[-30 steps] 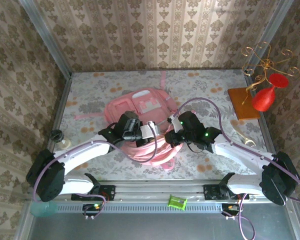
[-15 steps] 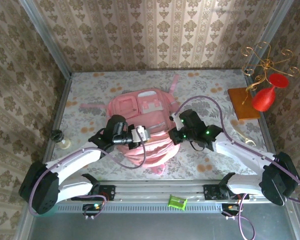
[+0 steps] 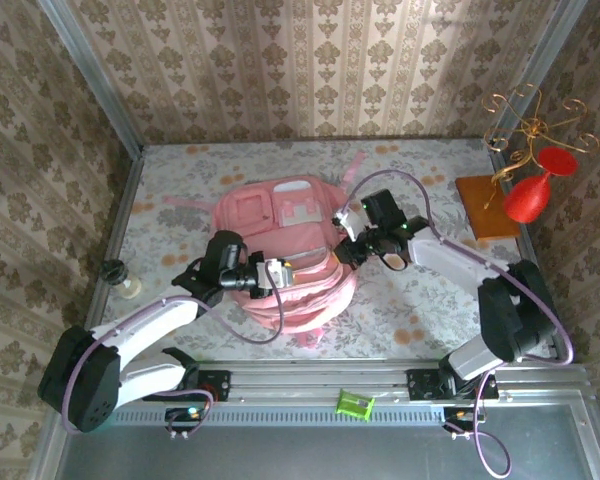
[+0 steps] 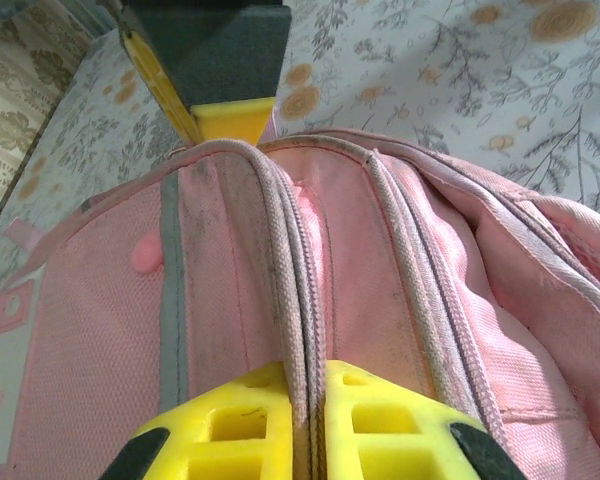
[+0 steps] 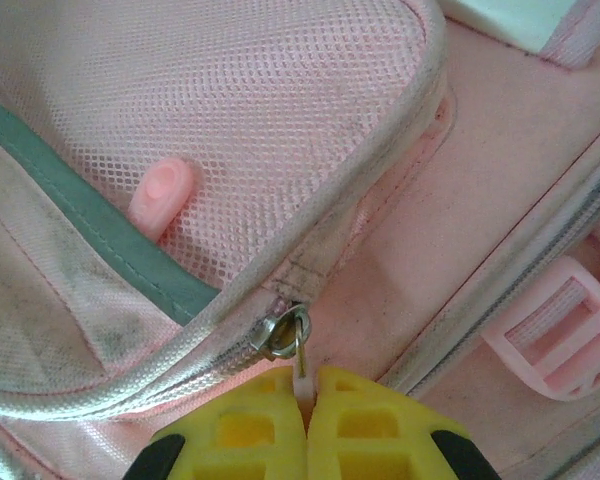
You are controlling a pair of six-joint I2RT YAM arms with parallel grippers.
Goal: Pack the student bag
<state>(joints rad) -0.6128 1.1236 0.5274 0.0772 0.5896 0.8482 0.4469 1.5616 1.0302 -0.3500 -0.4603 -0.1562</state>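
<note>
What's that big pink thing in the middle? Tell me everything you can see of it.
It is a soft pink fabric backpack lying flat on the flowery table, front pockets facing up. It has a mesh pocket, grey trim, pale, grubby zip lines, a plastic buckle and pink straps trailing at the far side. The left claw pinches a zip seam on its near part. The right claw pinches a small zip pull on its right side.

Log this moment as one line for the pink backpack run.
left gripper: shut on zip seam of soft pink fabric backpack | right gripper: shut on thin pale zip pull
</note>
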